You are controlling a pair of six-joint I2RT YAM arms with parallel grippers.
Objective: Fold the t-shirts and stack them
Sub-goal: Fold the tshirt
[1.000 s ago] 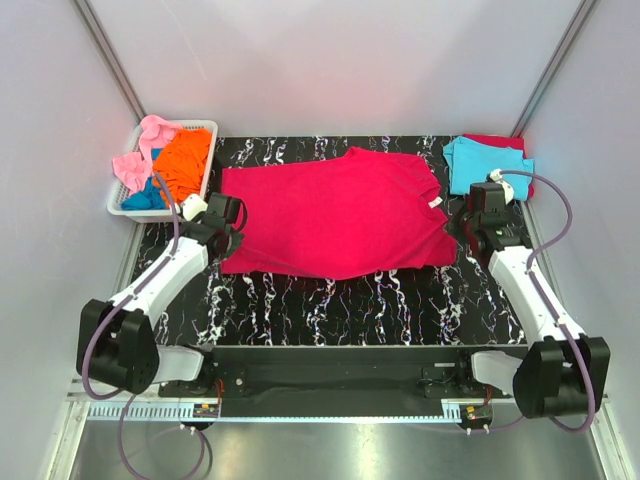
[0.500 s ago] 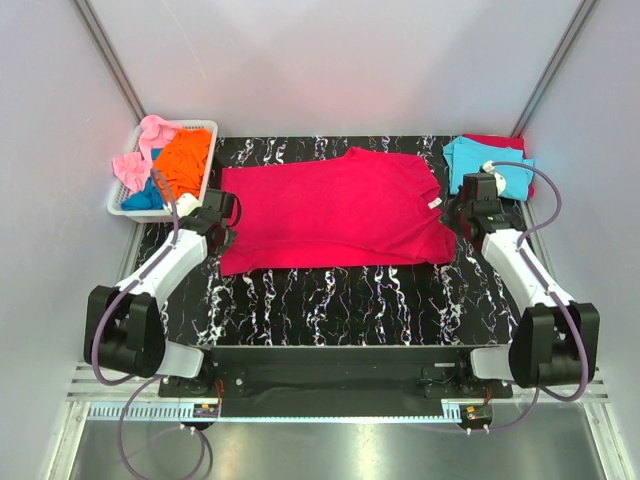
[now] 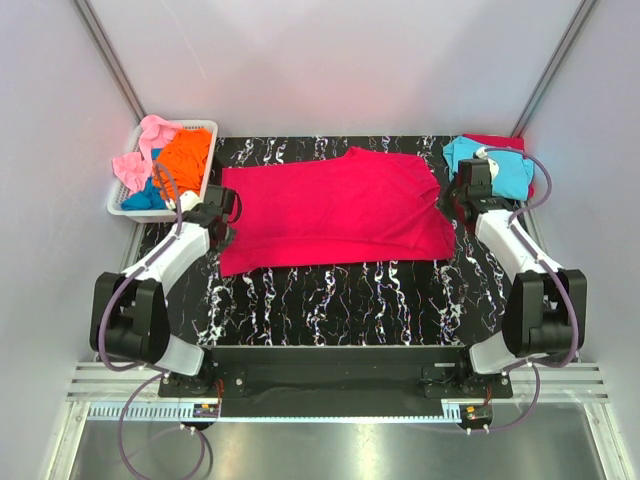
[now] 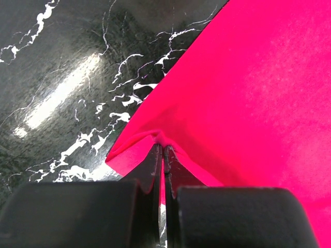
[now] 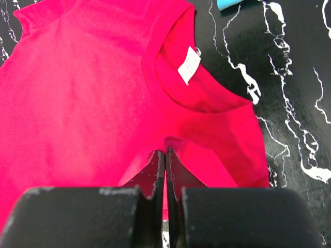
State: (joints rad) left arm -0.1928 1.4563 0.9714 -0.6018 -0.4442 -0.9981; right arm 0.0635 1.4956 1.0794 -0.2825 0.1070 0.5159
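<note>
my left gripper [image 4: 161, 147]: closed, fingers pinched on a small raised fold at the left edge of the crimson-red t-shirt [image 3: 335, 210]; sits left-middle in the top view
my right gripper [image 5: 165, 152]: closed, pinching a ridge of the same shirt just below the collar; sits right-middle in the top view
crimson-red t-shirt: spread over the centre of the table [image 3: 330, 295], collar toward the right of the frame, hem toward the left; the near side is being folded over, its edge stretched between my two grips
neck label [image 5: 189, 66]: white, inside the collar, upper centre of the right wrist view
cyan t-shirt [image 3: 505, 172]: folded, upper right of the top view, on the table, just beside my right wrist
red cloth [image 3: 495, 141]: under the cyan t-shirt, only its far edge shows; can't tell what it is
basket [image 3: 205, 125]: white slotted plastic, upper left of the top view, at the table's far left corner
orange t-shirt [image 3: 183, 160]: crumpled in the basket, on top
pink t-shirt [image 3: 150, 135]: hangs over the basket's far-left rim
blue t-shirt [image 3: 145, 195]: bunched at the basket's near end, mostly under the orange one
table: black with white marbling, bare strip along the lower part of the top view
</note>
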